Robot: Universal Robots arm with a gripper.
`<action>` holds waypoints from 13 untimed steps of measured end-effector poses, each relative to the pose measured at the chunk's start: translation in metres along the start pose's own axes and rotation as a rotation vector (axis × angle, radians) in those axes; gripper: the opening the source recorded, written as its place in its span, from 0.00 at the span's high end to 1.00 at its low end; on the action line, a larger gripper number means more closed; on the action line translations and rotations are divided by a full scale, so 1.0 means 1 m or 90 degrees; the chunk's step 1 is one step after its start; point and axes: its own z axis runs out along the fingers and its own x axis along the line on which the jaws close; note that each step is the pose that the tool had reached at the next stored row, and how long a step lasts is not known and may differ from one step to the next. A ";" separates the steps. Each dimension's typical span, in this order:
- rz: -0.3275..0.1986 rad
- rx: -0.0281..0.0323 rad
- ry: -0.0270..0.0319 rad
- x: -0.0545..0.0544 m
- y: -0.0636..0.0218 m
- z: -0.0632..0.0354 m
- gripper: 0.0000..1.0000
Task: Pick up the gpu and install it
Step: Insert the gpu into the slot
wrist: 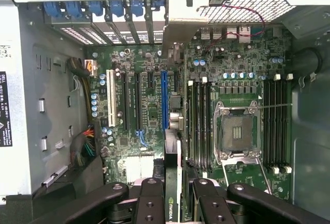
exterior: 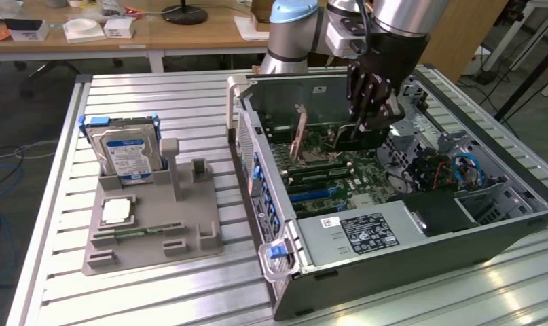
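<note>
1. The black metal pincer [wrist: 175, 190] pinches the gpu [wrist: 171, 157], a thin dark card with a green logo, seen edge-on between its fingers.
2. The gpu hangs inside the open grey metal computer case [exterior: 364, 272], over the green motherboard [wrist: 152, 131], near the long blue slot [wrist: 164, 97].
3. The picking up looks done. The seating, I judge, is not yet done.
4. The fingers do not hide the card's bracket. I cannot tell whether it touches any slot.

We saw bright, even light from above, soft glare on the metal table [exterior: 165, 299] and shadow inside the computer case [exterior: 392, 278].
</note>
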 end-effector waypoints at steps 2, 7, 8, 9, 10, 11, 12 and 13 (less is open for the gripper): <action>0.000 0.0000 0.0000 0.000 0.0000 0.0002 0.74; 0.000 0.0000 0.0000 0.000 0.0000 0.0007 0.74; 0.000 0.0000 -0.0001 0.000 0.0000 0.0010 0.74; 0.000 0.0000 -0.0003 0.000 0.0000 0.0016 0.74; 0.000 0.0000 -0.0002 0.000 0.0000 0.0021 0.74; 0.000 0.0000 -0.0001 0.000 0.0000 0.0029 0.74; 0.000 0.0000 -0.0001 0.000 0.0000 0.0040 0.74; 0.000 0.0000 0.0000 0.000 0.0000 0.0052 0.74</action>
